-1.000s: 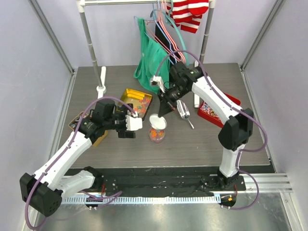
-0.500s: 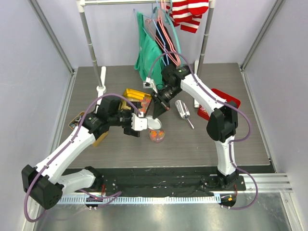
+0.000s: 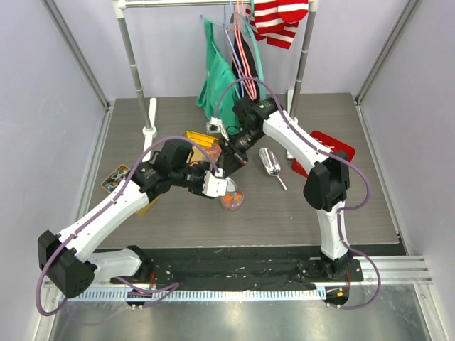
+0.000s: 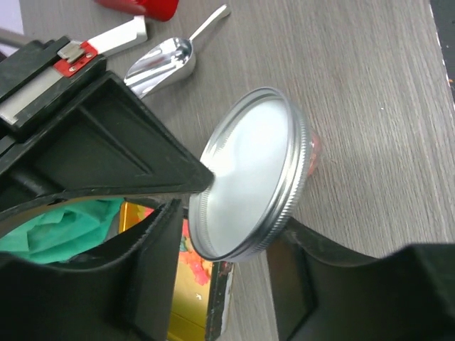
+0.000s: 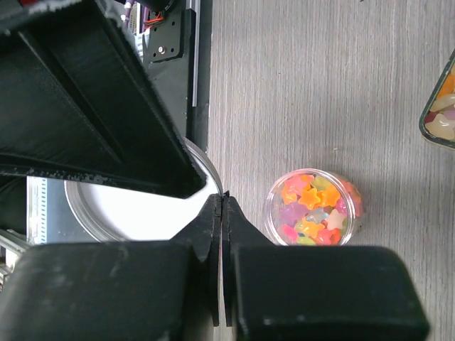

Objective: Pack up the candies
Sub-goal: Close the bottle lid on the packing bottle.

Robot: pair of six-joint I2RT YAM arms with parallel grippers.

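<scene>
- Top external view: the left gripper [image 3: 215, 186] and the right gripper [image 3: 226, 163] meet near the middle of the table [image 3: 306, 213], with their tips almost together.
- Between them is a round silver lid [image 4: 249, 177]. It is tilted, not flat.
- Right wrist view: the right gripper's two fingers [image 5: 205, 234] are pressed tight together. The rim of the lid is pinched at their tip.
- Left wrist view: the left gripper's fingers [image 4: 153, 277] stand one on each side of the lid, about half way closed. I cannot tell if they squeeze the lid or only sit close to it.
- The candies [image 5: 313, 209] are tiny star shapes in orange, yellow, green, pink and red. They fill a small clear jar [image 5: 355, 199] that stands upright on the table with its top open.
- In the right wrist view the jar is just beside the right gripper's tip and does not touch it. The lid is on the other side of that tip.
- In the top external view the jar sits just beside the left gripper, a little nearer the arm bases. Neither gripper touches the candies.
- In the left wrist view only a pink bit of the jar peeks out from behind the lid.
- More bright candies lie in a gold tin [image 4: 178, 320] near the left gripper.
- A shiny metal scoop [image 3: 270, 163] lies on the table near the right arm. A red tray [image 3: 341, 150] is just past it.
</scene>
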